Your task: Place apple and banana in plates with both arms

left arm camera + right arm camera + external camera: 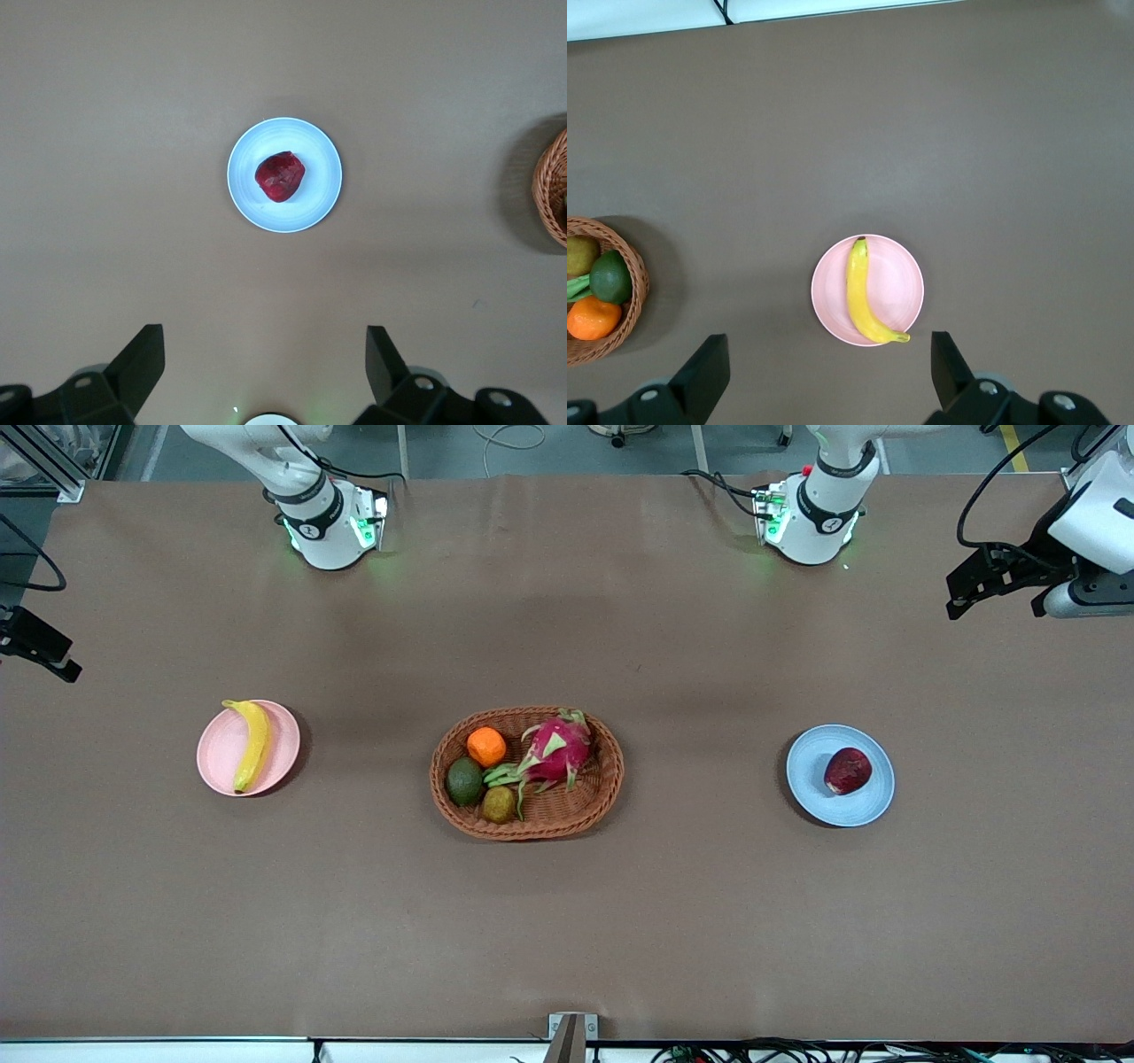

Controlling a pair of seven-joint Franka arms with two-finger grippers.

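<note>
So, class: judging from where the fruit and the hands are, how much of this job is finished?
It looks finished. The banana lies on the pink plate and the apple sits on the blue plate. Nothing is in hand: the left hand and right hand are both open, high above their plates. Nothing looks left to do; the other fruit remains in the basket.

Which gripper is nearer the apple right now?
Left. The left gripper is raised, open, at the left arm's end of the table, just outside the blue plate holding the apple. The right gripper is open at the right arm's end, by the banana.
</note>
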